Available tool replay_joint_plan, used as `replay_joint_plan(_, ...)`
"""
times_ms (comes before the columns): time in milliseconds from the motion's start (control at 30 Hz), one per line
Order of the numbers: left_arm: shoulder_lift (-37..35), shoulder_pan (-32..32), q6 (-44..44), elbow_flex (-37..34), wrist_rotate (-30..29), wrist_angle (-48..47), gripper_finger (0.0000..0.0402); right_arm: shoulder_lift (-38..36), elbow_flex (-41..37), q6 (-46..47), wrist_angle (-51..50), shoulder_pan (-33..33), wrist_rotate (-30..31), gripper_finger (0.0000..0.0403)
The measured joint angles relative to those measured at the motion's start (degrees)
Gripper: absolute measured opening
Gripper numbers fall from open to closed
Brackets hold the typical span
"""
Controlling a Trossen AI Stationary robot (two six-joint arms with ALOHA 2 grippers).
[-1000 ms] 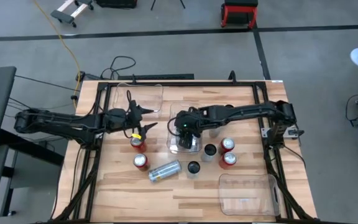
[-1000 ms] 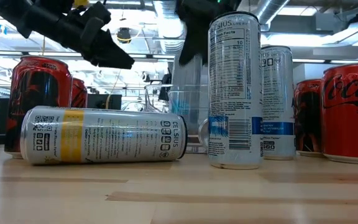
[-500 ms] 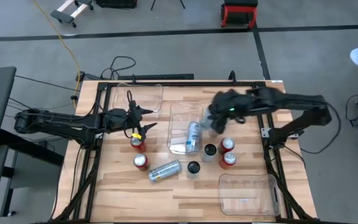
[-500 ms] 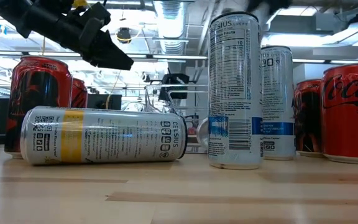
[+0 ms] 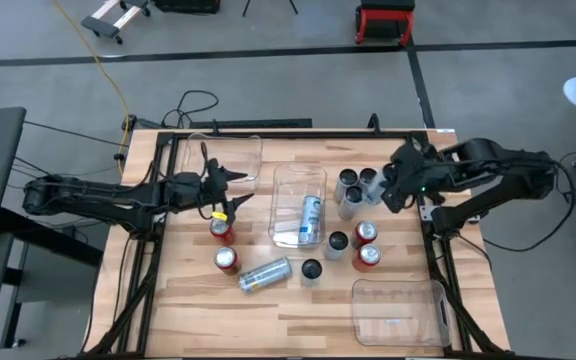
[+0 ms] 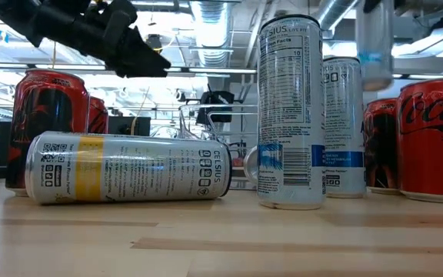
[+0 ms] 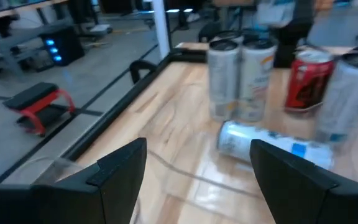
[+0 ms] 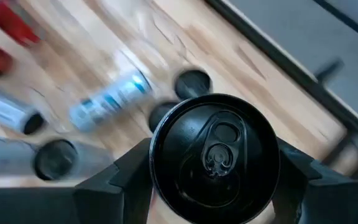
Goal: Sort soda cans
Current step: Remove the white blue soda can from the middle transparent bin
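Right fingers: the right gripper (image 5: 400, 186) hangs over the far right part of the wooden desk (image 5: 298, 325), its fingers (image 8: 120, 180) closed partway on either side of a slim silver-grey soda can with a black top (image 8: 215, 158).
Held can: lifted clear of the desk; in the low view it hangs upright, long axis vertical.
Key relation: three more upright silver-grey cans (image 5: 358, 184) stand just beside the held can, between it and the clear rectangular plastic bin in the middle (image 5: 281, 190). Only the right arm is near that cluster.
Judged next move: lower the can straight down next to those three, keeping it vertical so it does not knock them.
Left fingers: the left gripper (image 5: 230, 192) hovers on the desk's left side, fingers spread wide with nothing in them.
Left arm's nearest target: an upright red soda can (image 5: 222, 228) stands just nearside of it; another red can (image 5: 227, 260) is a little farther.
Tipped can: a silver can with a yellow band (image 6: 125, 168) lies on its side near the front, nearer the left arm.
Middle bin: one silver-and-blue can (image 5: 311, 215) lies in it.
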Motion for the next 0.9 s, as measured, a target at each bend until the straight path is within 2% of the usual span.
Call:
replay_joint_plan(133, 2.24, -0.04, -0.64, 0.0, 4.88, 3.06, 0.0281, -0.99, -5.38, 3.8, 0.88, 1.59, 0.3, 0.0238)
replay_joint_plan(233, 4.94, 0.28, -0.48, 0.0, 5.86, 6.68, 0.0281, -1.98, -10.53, 8.79, -0.19, 2.56, 0.49, 0.0238)
replay_joint_plan(367, 9.0, 2.1, -0.63, 0.04, 10.01, 13.64, 0.0281, -3.9, -18.03, 15.11, 2.29, 3.79, 0.43, 0.0238)
replay_joint_plan(533, 14.01, 4.76, -1.6, 4.0, 17.16, 13.07, 0.0281, -4.52, -26.27, 21.1, 7.4, 5.0, 1.11, 0.0238)
replay_joint_plan(800, 21.81, 5.42, -0.6, 10.54, 20.78, 12.98, 0.028, -2.84, -34.34, 22.58, 17.4, 4.87, 2.16, 0.0238)
replay_joint_plan(900, 25.29, 6.38, -1.06, 14.04, 26.51, 12.28, 0.028, -2.33, -35.72, 22.72, 19.64, 4.93, 2.08, 0.0238)
